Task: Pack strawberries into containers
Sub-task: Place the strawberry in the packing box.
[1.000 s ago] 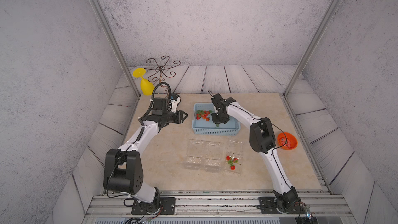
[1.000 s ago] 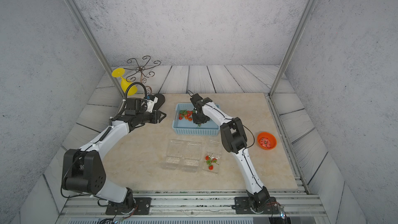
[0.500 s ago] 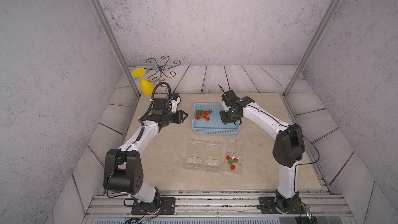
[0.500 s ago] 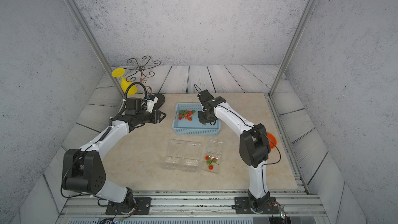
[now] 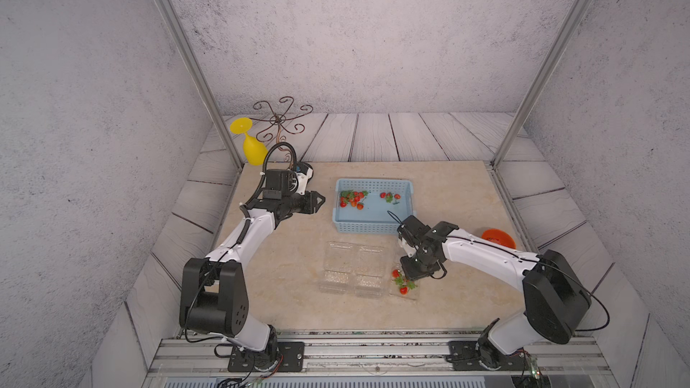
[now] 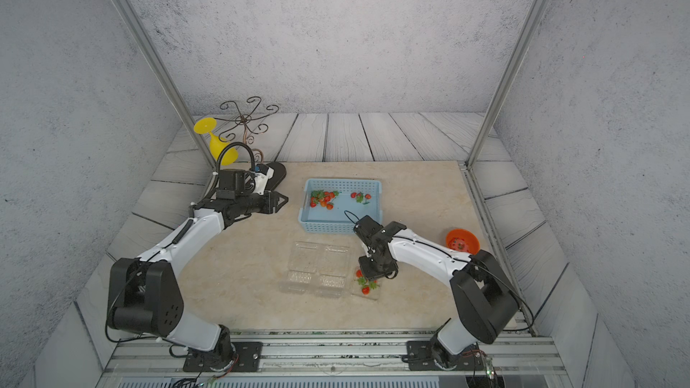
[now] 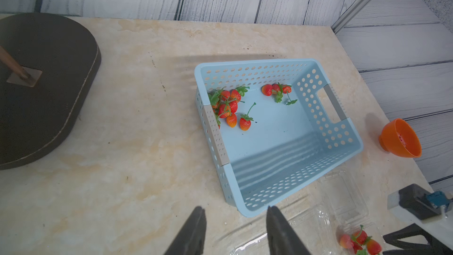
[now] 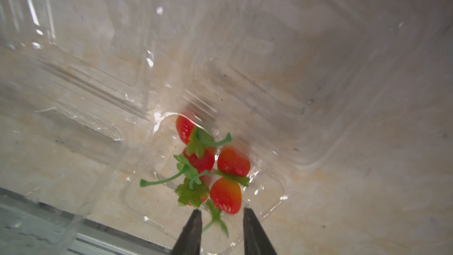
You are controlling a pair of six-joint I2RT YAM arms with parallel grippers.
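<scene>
- My right fingers (image 8: pixel 192 231) stand apart over the right-hand box (image 5: pixel 413 294) and grip nothing. A loose green stem (image 8: pixel 215 219) lies in the gap between them.
- The strawberries (image 8: pixel 225 196) here lie in a small heap on the box floor, just beyond my fingertips. The closest one lies flat, its long axis roughly in line with my fingers. Its cap seems to face me, narrow end away.
- To do this drop well, I judge I should spread wider and rise straight up. That way the stem cannot snag and the light box does not shift.
- The two neighbouring boxes (image 5: pixel 369 266) sit empty beside it on the bench (image 5: pixel 291 278).
- Farther off, the blue basket (image 5: pixel 366 226) holds the remaining berries (image 5: pixel 353 198), which point every which way.
- My left fingers (image 7: pixel 193 229) hover parted and empty just beside the basket.
</scene>
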